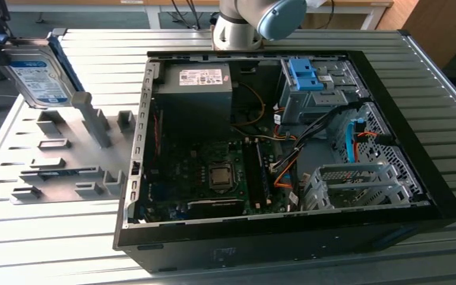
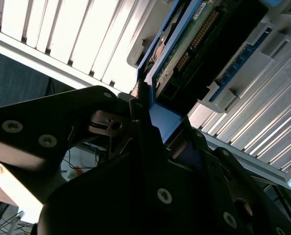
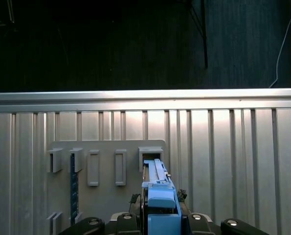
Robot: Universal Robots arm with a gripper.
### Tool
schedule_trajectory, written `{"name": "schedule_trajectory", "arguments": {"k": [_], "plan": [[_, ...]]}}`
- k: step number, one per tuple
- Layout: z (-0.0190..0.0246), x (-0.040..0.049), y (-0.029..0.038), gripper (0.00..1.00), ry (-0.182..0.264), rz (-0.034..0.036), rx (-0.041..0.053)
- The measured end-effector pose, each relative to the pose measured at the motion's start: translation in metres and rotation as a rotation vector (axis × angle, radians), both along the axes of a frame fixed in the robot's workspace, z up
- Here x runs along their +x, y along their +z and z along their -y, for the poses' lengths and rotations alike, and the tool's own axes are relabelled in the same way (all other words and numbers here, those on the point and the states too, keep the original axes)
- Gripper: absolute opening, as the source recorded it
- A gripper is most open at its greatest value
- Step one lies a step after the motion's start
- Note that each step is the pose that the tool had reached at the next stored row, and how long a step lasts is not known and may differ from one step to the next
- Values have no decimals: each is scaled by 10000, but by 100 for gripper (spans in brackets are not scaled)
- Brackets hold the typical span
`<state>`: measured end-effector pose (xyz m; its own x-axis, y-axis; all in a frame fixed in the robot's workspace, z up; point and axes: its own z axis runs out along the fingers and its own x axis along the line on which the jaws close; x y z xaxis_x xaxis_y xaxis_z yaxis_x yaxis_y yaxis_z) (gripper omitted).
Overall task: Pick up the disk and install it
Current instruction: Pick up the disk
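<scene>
**Printed matter.**

- **(a)** White-and-blue label (image 1: 44,86) on the broad face of the disk (image 1: 24,56), which is held upright in the gripper above the bench (image 1: 109,44) on the exterior view's left. It carries rows of fine print, none of it legible.
- **(b)** White sticker (image 1: 200,77) on the top face of the black power supply (image 1: 192,110). The supply sits inside the open computer case (image 1: 442,193), toward the bench's far edge. Its dark lines of print are unreadable.

In both wrist views, no print can be made out.

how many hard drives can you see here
1: the disk, held upright at the exterior view's upper left, over the grey holder plate. More may be hidden in the computer case bays.
</scene>
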<state>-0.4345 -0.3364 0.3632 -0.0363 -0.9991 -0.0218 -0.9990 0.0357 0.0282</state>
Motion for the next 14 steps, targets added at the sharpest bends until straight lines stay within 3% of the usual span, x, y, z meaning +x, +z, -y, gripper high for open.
{"name": "schedule_trajectory", "arguments": {"k": [14], "plan": [[0, 0, 117, 37, 0, 0, 0]]}}
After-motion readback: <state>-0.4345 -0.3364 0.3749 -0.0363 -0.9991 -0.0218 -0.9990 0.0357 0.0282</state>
